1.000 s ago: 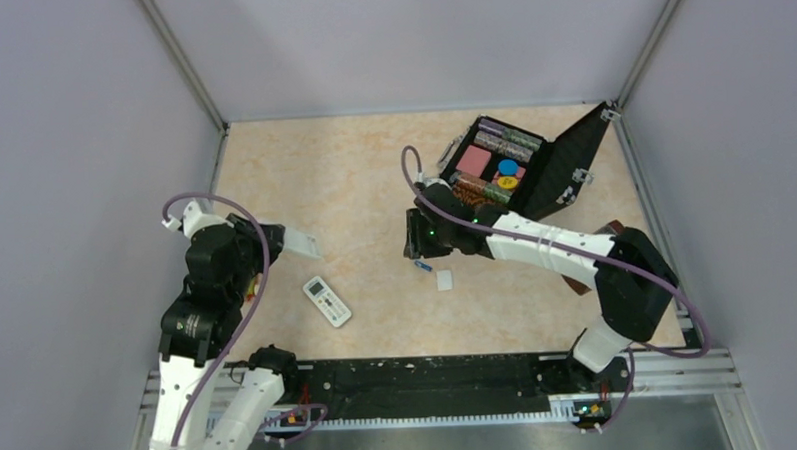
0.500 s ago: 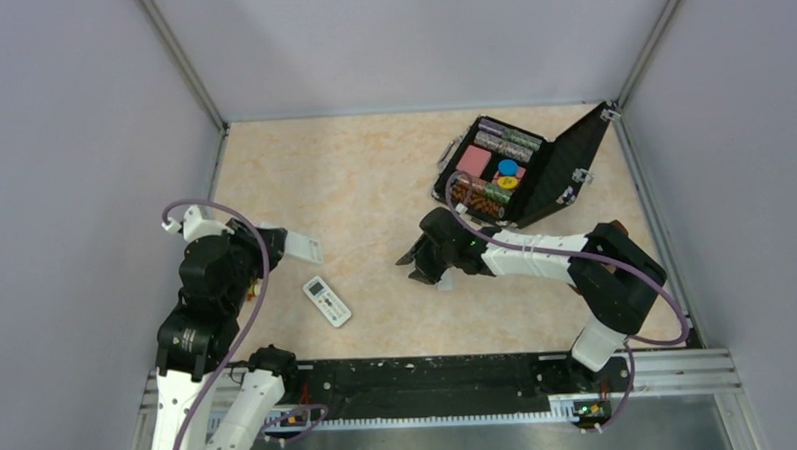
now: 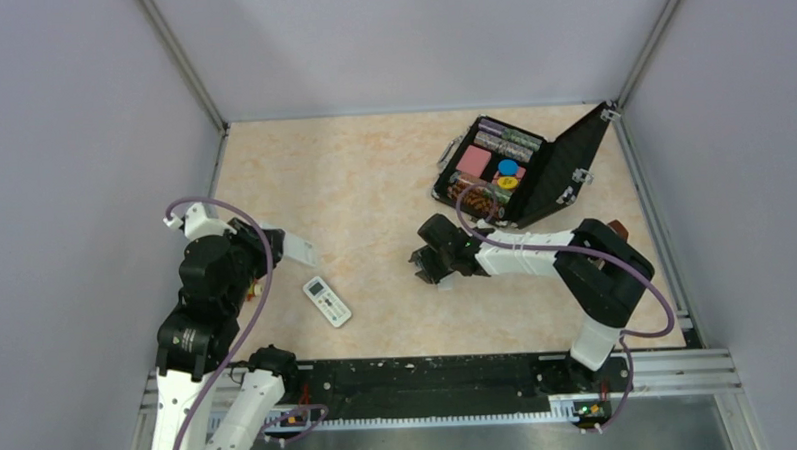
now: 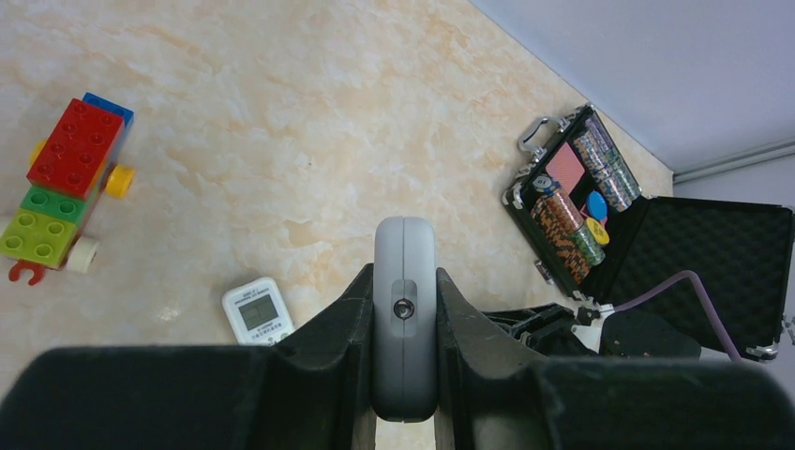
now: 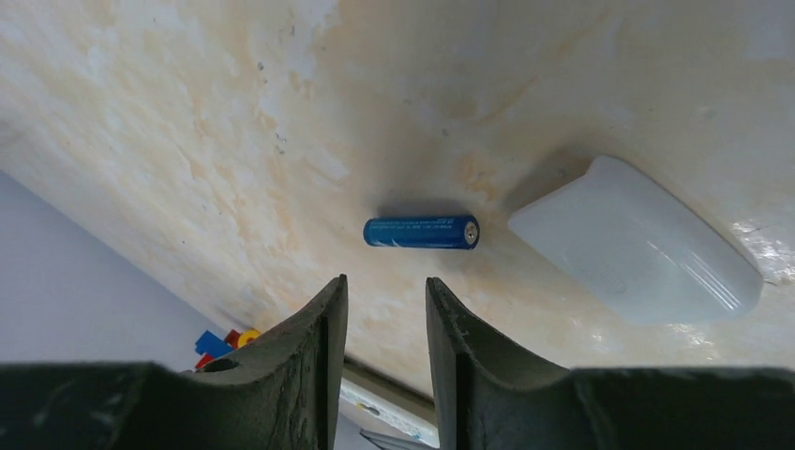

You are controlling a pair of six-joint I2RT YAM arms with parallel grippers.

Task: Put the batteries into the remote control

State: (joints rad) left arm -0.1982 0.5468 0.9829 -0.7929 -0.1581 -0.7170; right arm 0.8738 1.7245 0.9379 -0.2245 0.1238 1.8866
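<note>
The tabletop point(image 3: 343, 177) is a peachy marble-look slab. One blue battery point(image 5: 421, 232) lies flat just ahead of the right pincer point(image 5: 382, 291), with a white plastic cover point(image 5: 637, 246) right beside it. An open black case point(image 3: 533, 170) sits further out past that pincer. A white display remote point(image 4: 258, 309) lies just right of the left pincer point(image 4: 405, 291), and a brick toy point(image 4: 61, 183) is further left.

Bright, even light; soft shadow beside the battery point(image 5: 421, 232).
</note>
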